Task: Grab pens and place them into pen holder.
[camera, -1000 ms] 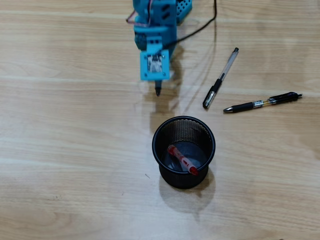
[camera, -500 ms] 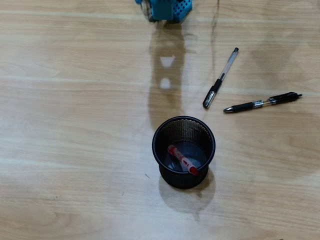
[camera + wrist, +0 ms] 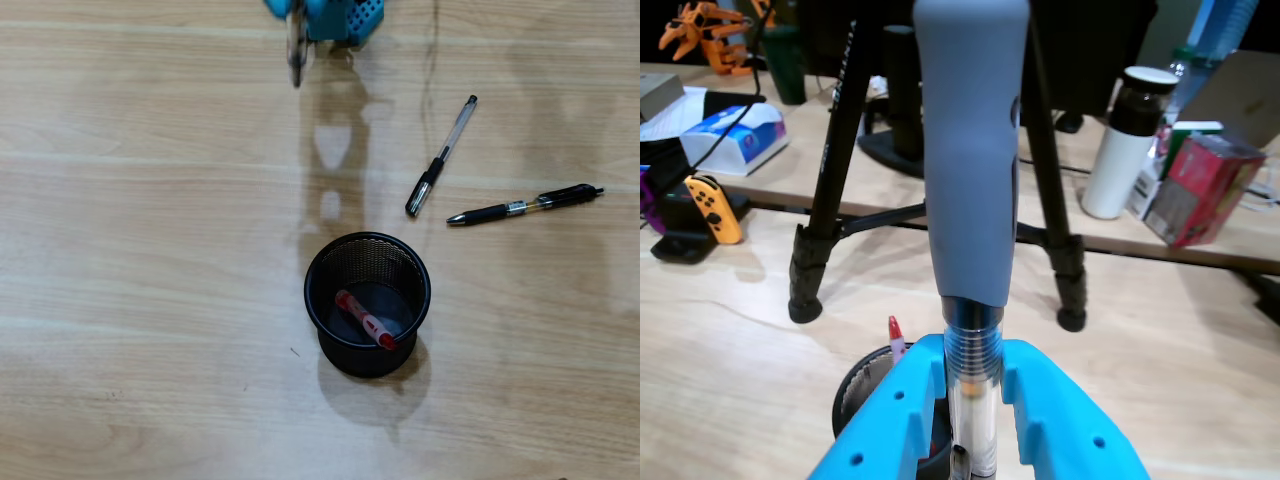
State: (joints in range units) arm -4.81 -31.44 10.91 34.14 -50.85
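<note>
My blue gripper [image 3: 973, 352] is shut on a dark grey pen [image 3: 970, 200] that stands up between the jaws; in the overhead view the gripper [image 3: 325, 14] is at the top edge with the pen [image 3: 295, 58] poking out. The black mesh pen holder [image 3: 311, 300] stands mid-table, below the gripper, with a red pen [image 3: 365, 320] leaning inside. The holder [image 3: 853, 392] and the red pen's tip [image 3: 895, 338] show behind my left jaw. A clear pen with a black cap [image 3: 441, 158] and a black pen with a silver band [image 3: 525, 206] lie right of the holder.
In the wrist view a black tripod [image 3: 820, 230] stands on the table beyond the holder. Behind it are a white bottle [image 3: 1125, 150], a red box [image 3: 1205, 190], a tissue box [image 3: 735, 135] and a yellow controller [image 3: 705, 205]. A faint shadow line runs at the top of the overhead view.
The arm has pulled back from over the table to the top edge of the overhead view, lifting the grey pen with it. The holder and the other pens have not moved.
</note>
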